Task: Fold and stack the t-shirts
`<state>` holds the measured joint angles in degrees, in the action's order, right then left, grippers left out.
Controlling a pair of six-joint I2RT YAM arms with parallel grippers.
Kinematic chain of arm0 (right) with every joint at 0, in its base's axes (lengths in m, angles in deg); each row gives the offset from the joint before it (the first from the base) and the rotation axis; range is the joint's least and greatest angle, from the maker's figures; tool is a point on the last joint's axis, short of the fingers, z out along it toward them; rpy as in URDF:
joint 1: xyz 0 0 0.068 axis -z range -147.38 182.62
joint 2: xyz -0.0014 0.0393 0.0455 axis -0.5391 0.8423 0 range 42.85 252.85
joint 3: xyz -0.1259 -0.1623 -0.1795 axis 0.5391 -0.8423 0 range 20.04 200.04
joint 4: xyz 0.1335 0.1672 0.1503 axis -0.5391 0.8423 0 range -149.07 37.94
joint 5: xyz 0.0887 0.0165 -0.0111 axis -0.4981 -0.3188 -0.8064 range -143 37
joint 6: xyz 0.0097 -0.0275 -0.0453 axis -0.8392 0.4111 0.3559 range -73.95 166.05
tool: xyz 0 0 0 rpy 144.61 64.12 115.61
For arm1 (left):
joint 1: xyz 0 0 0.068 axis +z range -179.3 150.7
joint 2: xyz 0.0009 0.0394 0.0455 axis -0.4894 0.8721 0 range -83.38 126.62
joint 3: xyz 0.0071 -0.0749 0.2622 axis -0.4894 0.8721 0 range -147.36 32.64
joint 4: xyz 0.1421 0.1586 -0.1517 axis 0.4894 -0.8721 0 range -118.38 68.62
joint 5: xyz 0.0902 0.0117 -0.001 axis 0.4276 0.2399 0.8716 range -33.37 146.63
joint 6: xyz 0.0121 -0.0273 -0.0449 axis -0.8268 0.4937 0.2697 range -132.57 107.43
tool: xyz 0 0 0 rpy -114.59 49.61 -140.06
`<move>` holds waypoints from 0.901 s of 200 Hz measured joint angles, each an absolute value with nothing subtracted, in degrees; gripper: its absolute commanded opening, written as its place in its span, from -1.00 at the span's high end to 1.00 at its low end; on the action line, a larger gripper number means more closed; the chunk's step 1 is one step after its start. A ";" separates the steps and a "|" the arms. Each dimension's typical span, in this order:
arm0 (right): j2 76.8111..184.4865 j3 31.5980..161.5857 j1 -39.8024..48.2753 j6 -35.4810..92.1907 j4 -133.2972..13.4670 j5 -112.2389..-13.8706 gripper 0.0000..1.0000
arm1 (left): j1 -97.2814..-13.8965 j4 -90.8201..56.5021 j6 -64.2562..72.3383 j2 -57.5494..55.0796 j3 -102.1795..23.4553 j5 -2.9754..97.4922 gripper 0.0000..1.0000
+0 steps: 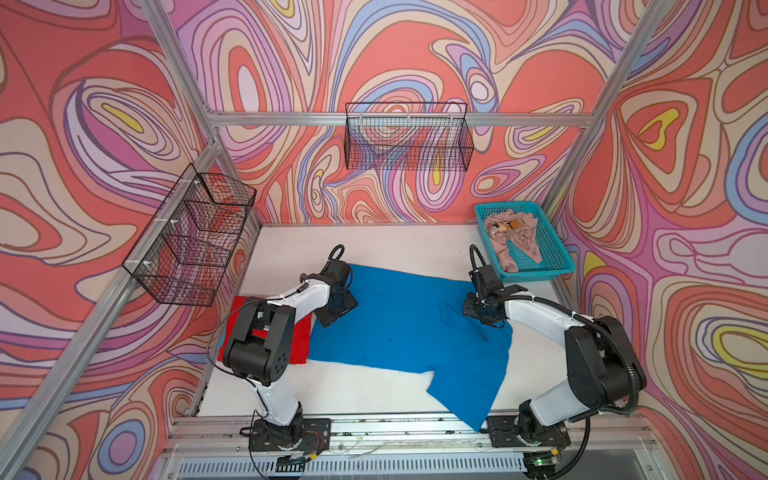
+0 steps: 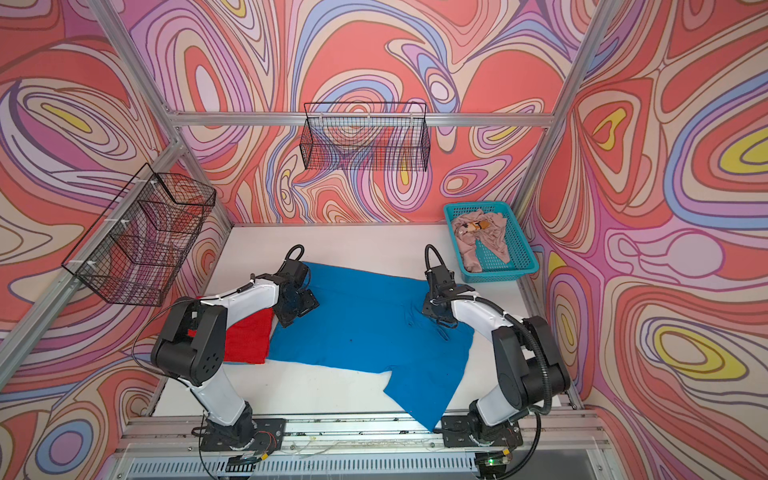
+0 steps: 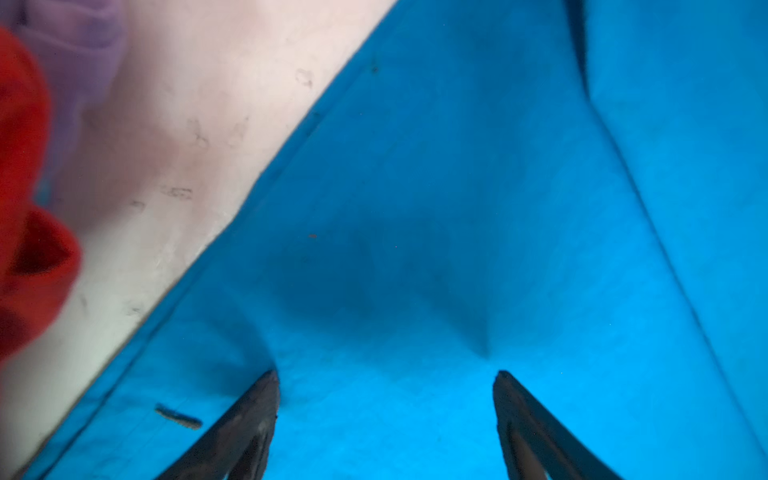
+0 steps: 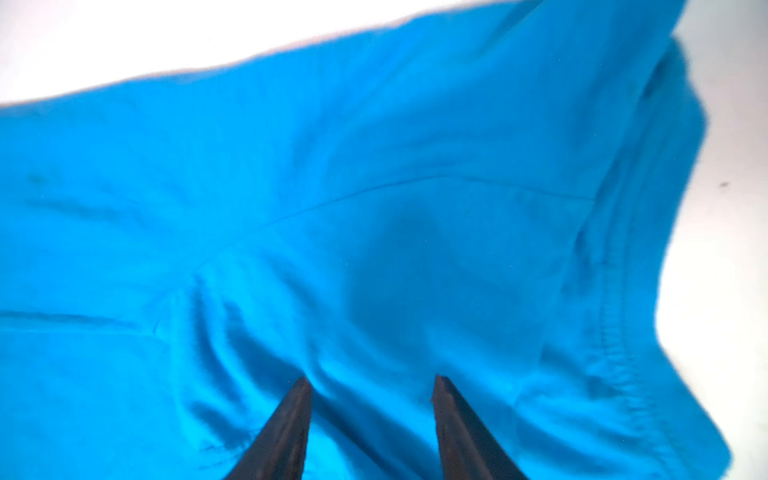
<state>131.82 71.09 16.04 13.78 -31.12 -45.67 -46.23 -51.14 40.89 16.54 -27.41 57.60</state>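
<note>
My left gripper (image 3: 385, 376) stands wide open and my right gripper (image 4: 372, 380) half parted. Neither grips the blue t-shirt (image 1: 399, 324) spread mid-table beneath them. The folded red t-shirt (image 1: 301, 340) lies at its nine o'clock, and the beige-pink t-shirt (image 1: 519, 237) sits in the basket (image 1: 552, 257) at one o'clock.

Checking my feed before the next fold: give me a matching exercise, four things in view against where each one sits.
Things:
1. blue t-shirt
2. red t-shirt
3. beige-pink t-shirt
4. turquoise basket

Places:
A. crumpled inside the basket
B. back right corner of the table
C. spread out across the table's middle
D. folded, at the table's left side

Pairs: 1-C, 2-D, 3-A, 4-B
</note>
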 measured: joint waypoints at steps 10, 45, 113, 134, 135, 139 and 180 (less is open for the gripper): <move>132.30 71.11 16.04 13.80 -31.01 -45.17 -0.01 | -46.25 -50.66 41.17 15.93 -26.63 57.36 -0.65; 136.76 71.70 16.04 14.11 -30.99 -43.92 -0.03 | -46.64 -49.37 42.15 13.13 -23.28 56.57 -0.65; 144.56 78.36 17.35 16.32 -33.13 -43.00 -0.03 | -47.06 -46.63 44.75 7.38 -16.68 55.98 -0.65; 145.59 79.59 17.51 17.30 -33.63 -43.55 -0.04 | -47.08 -46.68 45.83 4.80 -14.12 56.12 -0.65; 145.65 79.65 17.51 17.35 -33.66 -43.55 -0.04 | -47.08 -46.68 45.87 4.63 -13.95 56.16 -0.65; 145.91 80.00 17.53 17.52 -33.72 -43.59 -0.04 | -47.12 -46.70 46.04 4.28 -13.60 56.23 -0.66; 145.96 80.77 17.53 18.55 -33.44 -44.07 -0.11 | -47.28 -48.75 46.07 3.86 -13.67 56.90 -0.72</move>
